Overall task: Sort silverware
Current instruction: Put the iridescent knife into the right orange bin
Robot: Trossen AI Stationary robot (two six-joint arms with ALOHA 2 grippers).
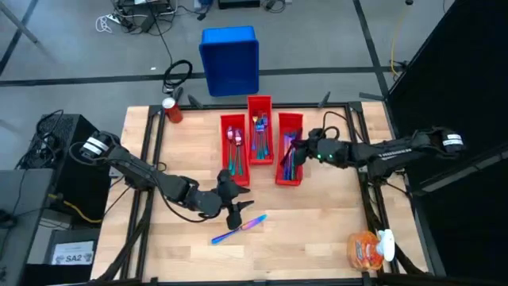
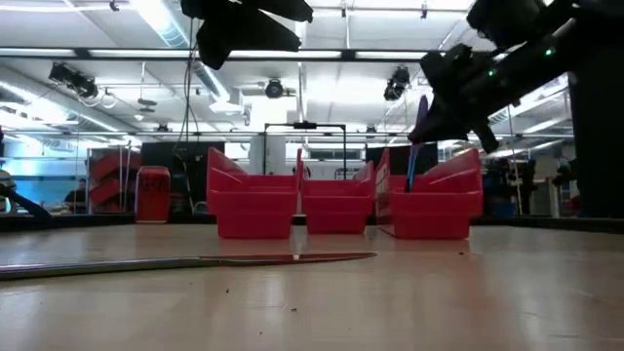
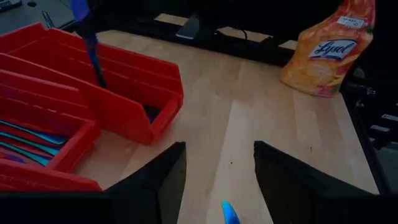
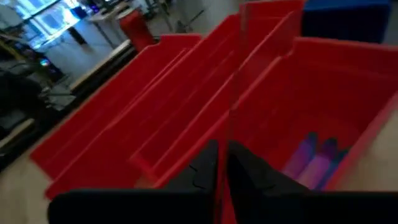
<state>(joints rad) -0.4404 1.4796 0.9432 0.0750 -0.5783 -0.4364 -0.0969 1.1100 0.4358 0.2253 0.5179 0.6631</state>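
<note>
**Left arm nearer the last loose piece**

While the right gripper [image 1: 292, 151] hangs over the rightmost red bin [image 1: 290, 171], fingers pinched on a purple knife [image 2: 419, 122] held nearly upright, one iridescent utensil [image 1: 238, 228] lies flat on the counter [image 1: 317, 230]. It lies just beside the left gripper [image 1: 236, 214], fingers wide, its long axis running diagonally.

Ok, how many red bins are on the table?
3, side by side at the table's far middle: left bin, middle bin, right bin, where the right gripper is.
</note>
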